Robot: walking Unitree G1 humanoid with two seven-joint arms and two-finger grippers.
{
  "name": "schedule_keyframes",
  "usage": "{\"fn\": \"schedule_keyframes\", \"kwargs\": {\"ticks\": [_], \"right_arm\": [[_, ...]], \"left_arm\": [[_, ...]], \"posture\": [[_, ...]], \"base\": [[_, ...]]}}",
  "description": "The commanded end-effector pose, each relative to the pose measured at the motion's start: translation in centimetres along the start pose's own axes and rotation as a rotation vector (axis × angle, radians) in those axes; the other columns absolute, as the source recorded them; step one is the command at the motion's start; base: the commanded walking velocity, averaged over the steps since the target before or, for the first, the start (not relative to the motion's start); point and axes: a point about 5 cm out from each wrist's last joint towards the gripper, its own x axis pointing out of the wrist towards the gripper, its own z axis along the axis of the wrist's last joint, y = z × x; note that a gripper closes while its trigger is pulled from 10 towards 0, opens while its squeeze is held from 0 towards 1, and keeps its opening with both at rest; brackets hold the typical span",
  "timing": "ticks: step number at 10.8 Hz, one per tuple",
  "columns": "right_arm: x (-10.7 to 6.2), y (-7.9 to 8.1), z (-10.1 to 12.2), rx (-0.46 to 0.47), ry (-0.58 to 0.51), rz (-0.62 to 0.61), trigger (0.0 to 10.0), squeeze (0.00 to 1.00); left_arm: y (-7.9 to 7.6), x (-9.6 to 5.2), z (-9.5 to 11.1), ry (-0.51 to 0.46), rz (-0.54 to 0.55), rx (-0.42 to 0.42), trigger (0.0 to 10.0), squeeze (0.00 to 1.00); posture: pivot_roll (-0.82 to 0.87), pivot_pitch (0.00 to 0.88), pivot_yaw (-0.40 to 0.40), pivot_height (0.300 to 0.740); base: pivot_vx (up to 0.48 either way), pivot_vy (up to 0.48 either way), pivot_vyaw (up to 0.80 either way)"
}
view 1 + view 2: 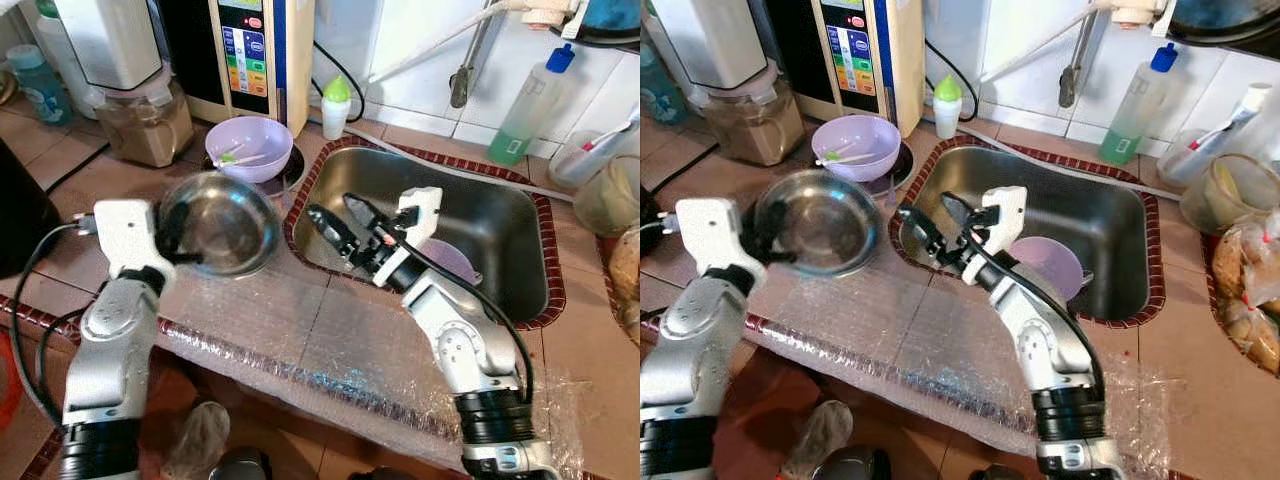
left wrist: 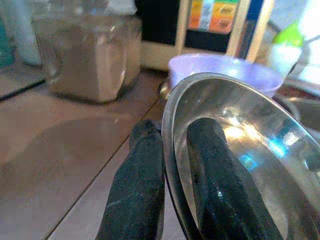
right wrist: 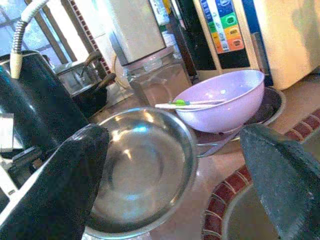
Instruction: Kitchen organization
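Steel bowl [image 1: 220,222] hangs tilted above the brown tiled counter [image 1: 90,190], its rim pinched between the closed fingers of the left gripper [image 2: 172,165]. At its 12 o'clock sits a lilac bowl [image 1: 250,147]; at 3 o'clock, the sink [image 1: 500,215], edged in red tile. Right gripper [image 1: 338,220] hovers over the sink's near edge, fingers spread and empty. Bubble wrap [image 1: 330,340] covers the counter's front. Labels on the appliance [image 1: 245,50] are unreadable.
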Motion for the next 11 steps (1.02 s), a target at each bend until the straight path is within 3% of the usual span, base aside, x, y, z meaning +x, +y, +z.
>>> {"fn": "schedule_keyframes", "kwargs": {"ticks": [1,2,6,9,10,11], "right_arm": [[0.4,0.1,0.3,-0.01,0.003,0.014,10.0,0.0],[0.9,0.1,-0.1,-0.001,0.03,0.011,10.0,0.0],[2.1,-0.3,-0.8,0.032,0.05,-0.024,10.0,0.0],[3.1,-0.2,-1.5,0.044,0.067,-0.024,10.0,0.0],[3.3,-0.8,-1.5,0.029,0.069,-0.07,0.0,0.0],[3.5,-1.1,-1.0,0.017,0.043,-0.089,0.0,0.0]], "left_arm": [[-0.7,0.3,1.3,-0.072,-0.034,0.013,0.0,0.0],[-1.2,0.3,2.1,-0.142,-0.065,0.03,0.0,0.0],[-2.1,-0.1,3.6,-0.248,-0.145,-0.034,0.0,0.0],[-3.7,0.0,4.7,-0.307,-0.243,-0.088,0.0,0.0],[-4.2,-0.1,5.0,-0.32,-0.276,-0.1,0.0,0.0],[-4.4,-0.1,5.1,-0.325,-0.292,-0.109,0.0,0.0]], "posture": [[0.02,0.019,-0.037,0.74],[0.02,0.025,-0.039,0.74],[0.03,0.024,-0.043,0.74],[0.03,0.023,-0.043,0.74],[0.03,0.023,-0.041,0.74],[0.03,0.022,-0.039,0.74]], "base": [[0.0,0.0,0.0],[0.0,0.0,0.0],[0.0,0.0,0.0],[0.0,0.0,0.0],[0.0,0.0,0.0],[0.0,0.0,0.0]]}}
